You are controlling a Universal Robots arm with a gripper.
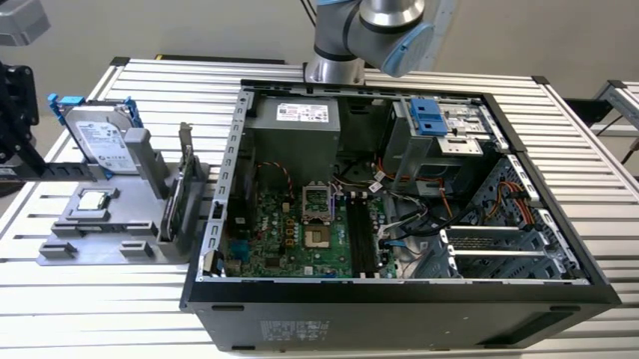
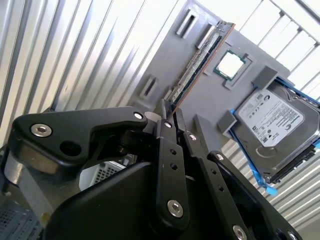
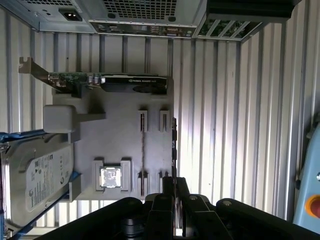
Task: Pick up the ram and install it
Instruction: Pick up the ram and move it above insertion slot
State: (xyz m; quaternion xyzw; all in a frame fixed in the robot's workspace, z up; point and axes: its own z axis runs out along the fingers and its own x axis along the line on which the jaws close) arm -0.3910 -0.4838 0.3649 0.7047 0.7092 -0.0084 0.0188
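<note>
The ram is a thin stick held in my gripper; another stands on edge in a slotted holder on the grey tray, between the CPU chip and the tray's edge. The held ram's contact row shows in the second wrist view. My gripper hangs high above the tray and points down. Its fingers are shut on the ram's near end. The motherboard's long black memory slots lie inside the open case.
On the tray, a hard drive in a blue frame and a bracketed card stand upright. The open computer case stands on the exterior view's right, on a slatted metal table. The arm's base is behind the case.
</note>
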